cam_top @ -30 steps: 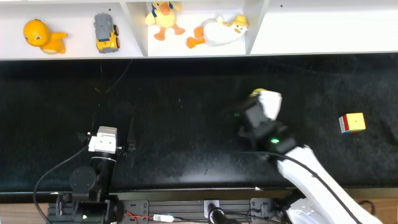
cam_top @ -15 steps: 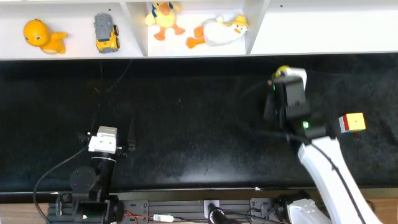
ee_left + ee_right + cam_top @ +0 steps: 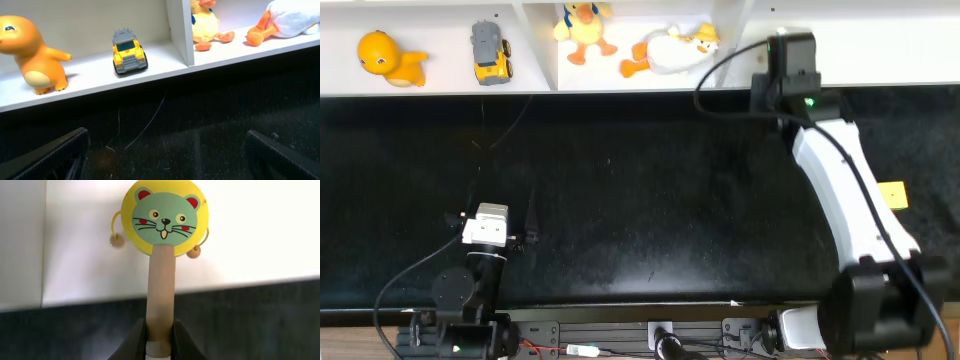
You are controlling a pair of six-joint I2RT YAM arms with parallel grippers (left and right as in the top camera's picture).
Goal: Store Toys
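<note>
A wooden-handled rattle drum [image 3: 165, 217] with a green cat face on a yellow disc is held by its handle in my right gripper [image 3: 160, 332], which is shut on it. The drum's head hangs over the white floor of the shelf's [image 3: 840, 60] right compartment, and the handle crosses the shelf's front edge. From above, my right gripper [image 3: 788, 55] is at that compartment's mouth. My left gripper [image 3: 167, 160] is open and holds nothing, well above the black mat, facing the shelf; in the top view it [image 3: 492, 222] sits near the left arm's base.
The shelf holds an orange creature [image 3: 390, 57], a yellow truck [image 3: 490, 52], a yellow duck plush [image 3: 583, 28] and a white duck plush [image 3: 670, 50]. A coloured cube [image 3: 893, 193] lies on the mat [image 3: 640, 190] at the right, partly behind the right arm.
My right arm has swung from the middle of the mat up and right to the shelf's right compartment, carrying the rattle drum. The left arm has not moved.
</note>
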